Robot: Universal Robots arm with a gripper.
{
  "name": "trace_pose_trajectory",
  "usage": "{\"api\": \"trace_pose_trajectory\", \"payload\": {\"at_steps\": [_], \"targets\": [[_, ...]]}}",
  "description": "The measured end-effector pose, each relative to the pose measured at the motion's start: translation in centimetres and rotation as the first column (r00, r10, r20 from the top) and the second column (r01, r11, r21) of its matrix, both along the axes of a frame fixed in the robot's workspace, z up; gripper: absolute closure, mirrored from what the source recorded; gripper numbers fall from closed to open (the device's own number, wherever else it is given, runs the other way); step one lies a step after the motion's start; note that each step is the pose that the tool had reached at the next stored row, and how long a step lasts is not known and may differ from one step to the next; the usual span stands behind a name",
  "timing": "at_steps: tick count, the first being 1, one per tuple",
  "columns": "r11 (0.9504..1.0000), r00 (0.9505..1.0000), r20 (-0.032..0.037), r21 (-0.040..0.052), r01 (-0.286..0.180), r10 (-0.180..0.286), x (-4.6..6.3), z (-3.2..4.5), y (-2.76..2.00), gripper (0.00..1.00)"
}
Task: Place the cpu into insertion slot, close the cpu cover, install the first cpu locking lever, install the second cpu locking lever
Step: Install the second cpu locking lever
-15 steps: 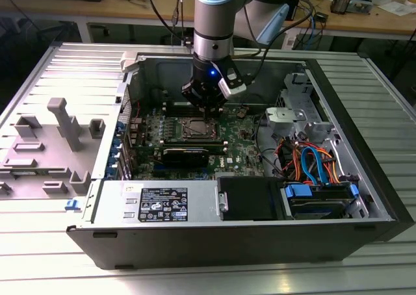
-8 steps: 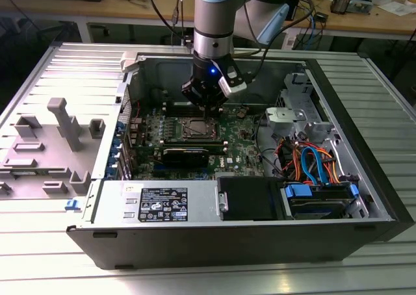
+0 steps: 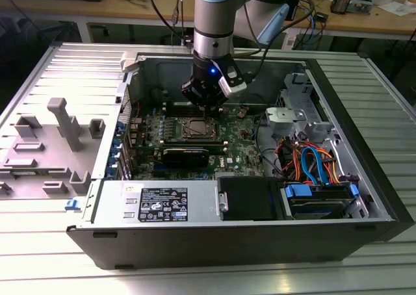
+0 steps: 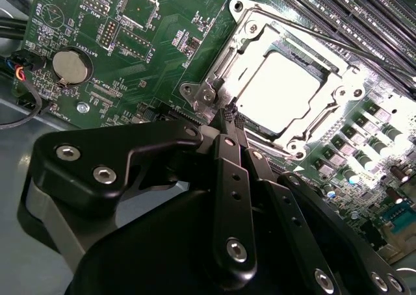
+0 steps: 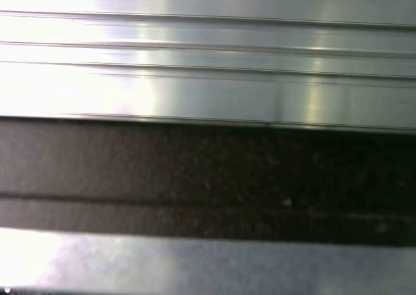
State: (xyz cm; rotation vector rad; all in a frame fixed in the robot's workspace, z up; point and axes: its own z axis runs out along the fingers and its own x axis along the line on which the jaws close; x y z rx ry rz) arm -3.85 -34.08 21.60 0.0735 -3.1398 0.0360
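Observation:
The cpu point(image 4: 286, 87) lies flat in the insertion slot point(image 3: 197, 129) on the green motherboard, its silver top glaring. The cpu cover point(image 4: 260, 35) lies down around it as a silvery frame. My gripper point(image 4: 227, 116) is shut, its black fingers pressed together with nothing seen between them. The tips sit at one corner of the socket, beside a small metal hook point(image 4: 208, 97). A thin lever wire point(image 4: 325, 38) runs along the far side of the frame. In the exterior view my gripper point(image 3: 207, 110) hangs just above the socket's rear edge inside the open computer case.
A black graphics card point(image 3: 185, 155) lies just in front of the socket. Long memory slots point(image 4: 351, 9) and a coin battery point(image 4: 71, 67) flank it. A power supply point(image 3: 156, 201), drive cage point(image 3: 305, 119) and cables point(image 3: 312, 162) crowd the case. A grey fixture point(image 3: 58, 123) stands at the exterior view's left.

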Motion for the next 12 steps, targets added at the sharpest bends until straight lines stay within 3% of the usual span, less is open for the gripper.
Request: {"api": "trace_pose_trajectory", "payload": {"at_steps": [5,12], "targets": [[1.0,1.0,0.0,-0.0001,0.0,0.0,0.0,0.0,-0.32,0.89],[1.0,1.0,-0.0029,-0.0001,0.0,0.0,0.0,0.04,-1.15,0.89]]}}
